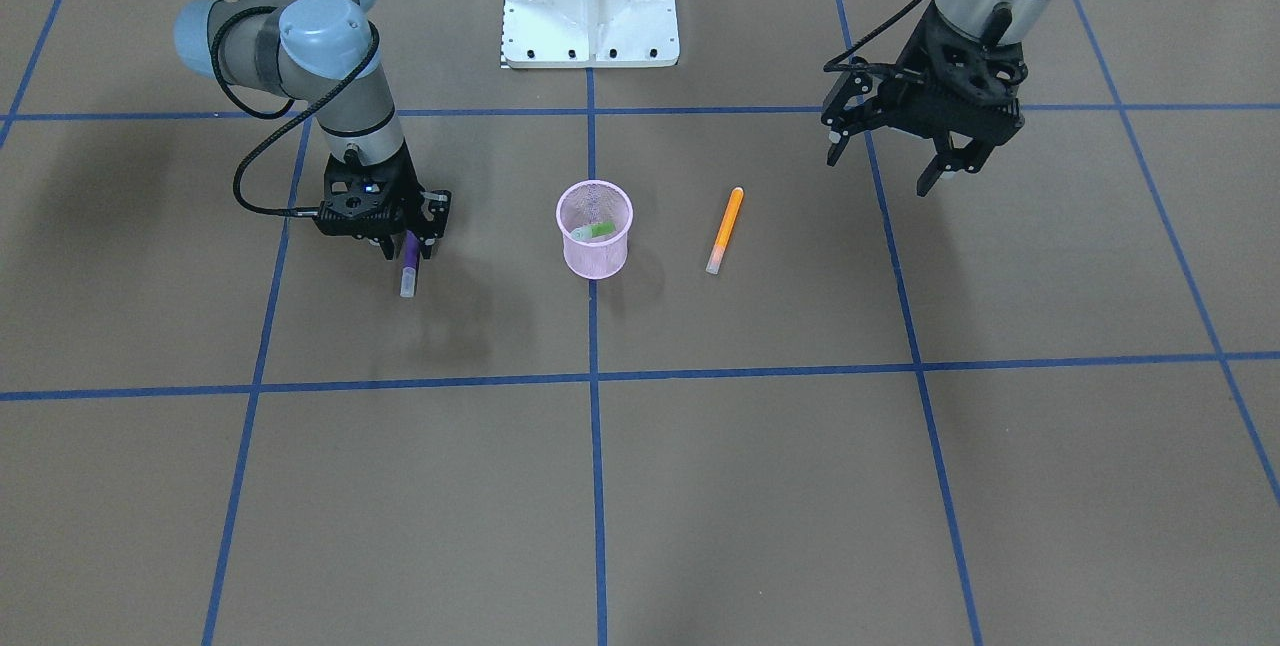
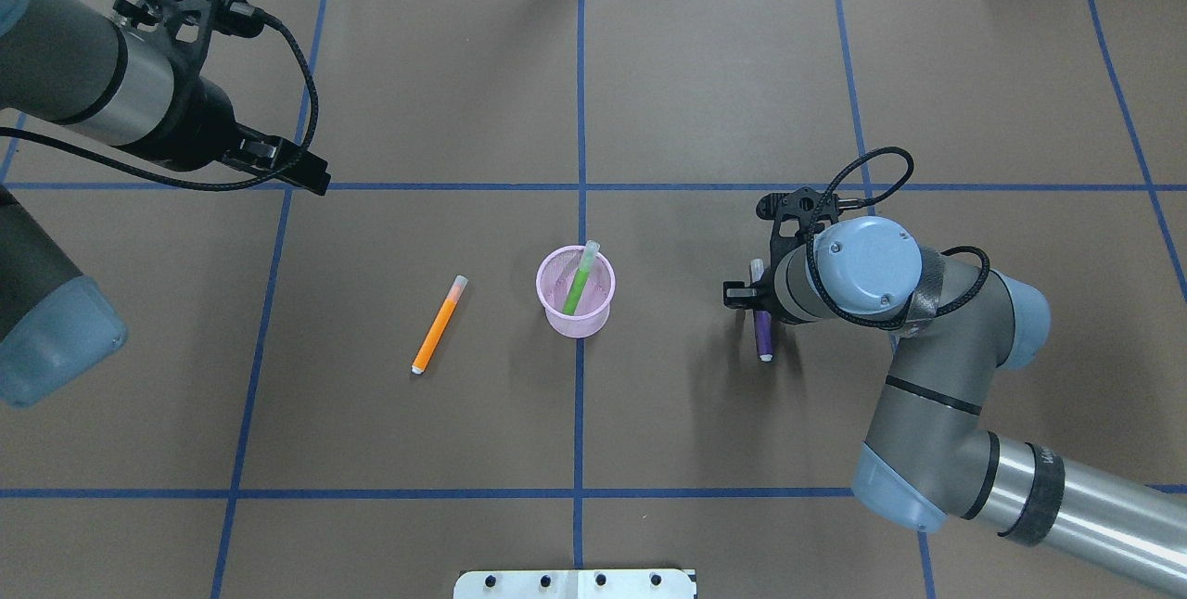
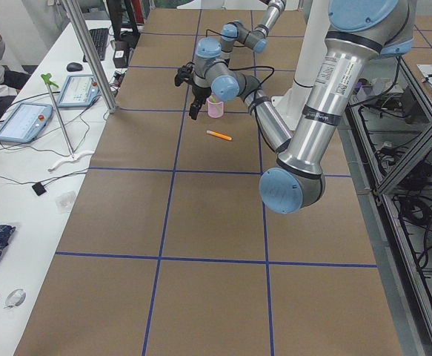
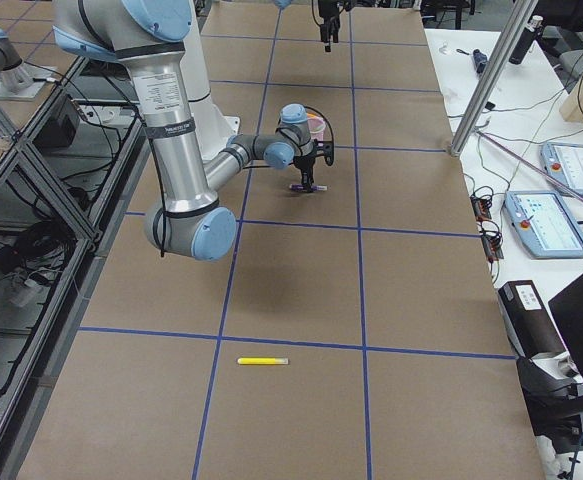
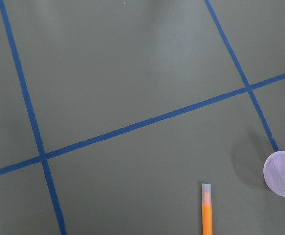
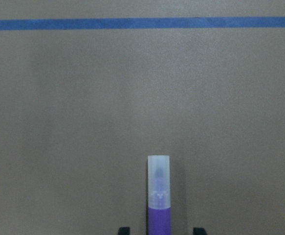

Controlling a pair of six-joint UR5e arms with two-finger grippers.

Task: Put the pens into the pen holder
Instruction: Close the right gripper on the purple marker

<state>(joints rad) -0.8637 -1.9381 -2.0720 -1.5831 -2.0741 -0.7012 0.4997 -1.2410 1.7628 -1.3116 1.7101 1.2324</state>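
The right arm reaches out low over the table with its elbow folded back and its wrist turned down, and the right gripper (image 1: 404, 248) stands just above the surface, its fingers partly open around the purple pen (image 1: 409, 266), whose pale cap sticks out beyond the fingertips. The left arm is held higher and farther back on its own side, wrist angled down toward the table. The left gripper (image 1: 890, 166) hangs in the air with its two fingers spread apart, nothing between them.

Four pens: purple (image 1: 408, 266), orange (image 1: 725, 229), green (image 2: 580, 279), yellow; one pen holder (image 1: 594, 254); two grippers.
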